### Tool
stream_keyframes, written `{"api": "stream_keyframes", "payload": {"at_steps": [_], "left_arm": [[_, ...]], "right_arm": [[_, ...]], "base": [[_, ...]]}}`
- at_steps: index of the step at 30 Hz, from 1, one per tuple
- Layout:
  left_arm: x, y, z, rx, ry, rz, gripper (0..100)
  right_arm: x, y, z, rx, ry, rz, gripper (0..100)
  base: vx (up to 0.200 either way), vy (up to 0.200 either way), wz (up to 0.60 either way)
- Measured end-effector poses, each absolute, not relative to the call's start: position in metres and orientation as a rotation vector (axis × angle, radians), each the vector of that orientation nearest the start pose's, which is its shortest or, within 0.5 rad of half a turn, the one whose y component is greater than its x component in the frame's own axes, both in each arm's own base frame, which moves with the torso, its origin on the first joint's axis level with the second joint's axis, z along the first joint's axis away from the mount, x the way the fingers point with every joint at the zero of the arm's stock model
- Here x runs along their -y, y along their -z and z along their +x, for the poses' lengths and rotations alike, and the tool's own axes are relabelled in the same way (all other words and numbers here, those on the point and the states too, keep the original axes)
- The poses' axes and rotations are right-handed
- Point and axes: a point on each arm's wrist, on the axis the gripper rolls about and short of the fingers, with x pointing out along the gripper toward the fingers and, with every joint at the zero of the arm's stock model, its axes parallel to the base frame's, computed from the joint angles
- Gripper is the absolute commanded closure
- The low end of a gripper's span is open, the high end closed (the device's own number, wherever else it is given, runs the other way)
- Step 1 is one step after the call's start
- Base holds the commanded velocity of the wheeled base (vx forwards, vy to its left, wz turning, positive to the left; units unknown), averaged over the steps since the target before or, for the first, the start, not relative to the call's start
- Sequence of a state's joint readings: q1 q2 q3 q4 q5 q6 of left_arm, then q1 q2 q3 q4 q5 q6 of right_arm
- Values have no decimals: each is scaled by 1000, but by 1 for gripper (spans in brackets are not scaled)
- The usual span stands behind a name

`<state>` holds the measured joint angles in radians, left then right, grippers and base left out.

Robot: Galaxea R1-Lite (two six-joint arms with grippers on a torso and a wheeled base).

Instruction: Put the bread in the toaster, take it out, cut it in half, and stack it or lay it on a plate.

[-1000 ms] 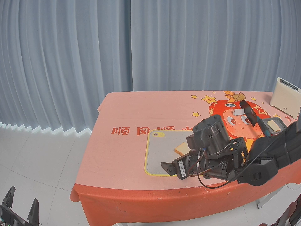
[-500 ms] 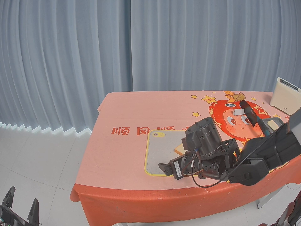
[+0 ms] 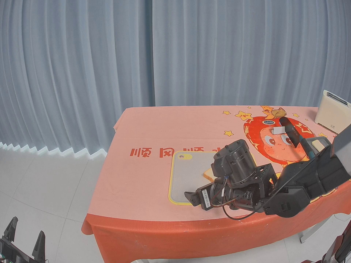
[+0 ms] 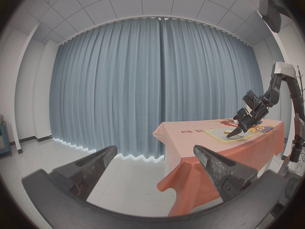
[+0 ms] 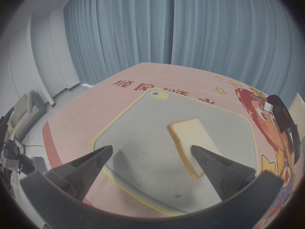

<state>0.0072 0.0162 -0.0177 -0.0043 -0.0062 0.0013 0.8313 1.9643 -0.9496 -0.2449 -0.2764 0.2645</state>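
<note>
Right of cutting board [image 3: 186, 176], knife [image 3: 290, 131], white toaster [image 3: 332, 114]

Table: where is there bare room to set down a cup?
Free: the stretch between the left edge of the table and the cutting board, and the far strip behind the red lettering. Crowded: the right side, with the knife, dish and toaster, and the board itself, where the right gripper hangs open by the bread.
</note>
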Motion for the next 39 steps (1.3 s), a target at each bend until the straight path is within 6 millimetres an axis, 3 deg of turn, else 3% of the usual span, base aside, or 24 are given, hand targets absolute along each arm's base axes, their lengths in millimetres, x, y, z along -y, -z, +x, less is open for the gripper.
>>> {"api": "stream_keyframes", "payload": {"at_steps": [7,8,28,39], "left_arm": [[0,-81,-23,5,-1,2,0],[0,-81,-23,6,0,2,0],[0,-81,-23,5,-1,2,0],[0,-81,-23,6,-1,2,0]], "right_arm": [[-251,-96,236,-728,-428,-167,0],[-251,-96,236,-729,-428,-169,100],[-246,-96,235,-729,-415,-176,100],[-239,-124,230,-656,-426,-135,100]], "base": [[0,0,0],[0,0,0],[0,0,0],[0,0,0]]}}
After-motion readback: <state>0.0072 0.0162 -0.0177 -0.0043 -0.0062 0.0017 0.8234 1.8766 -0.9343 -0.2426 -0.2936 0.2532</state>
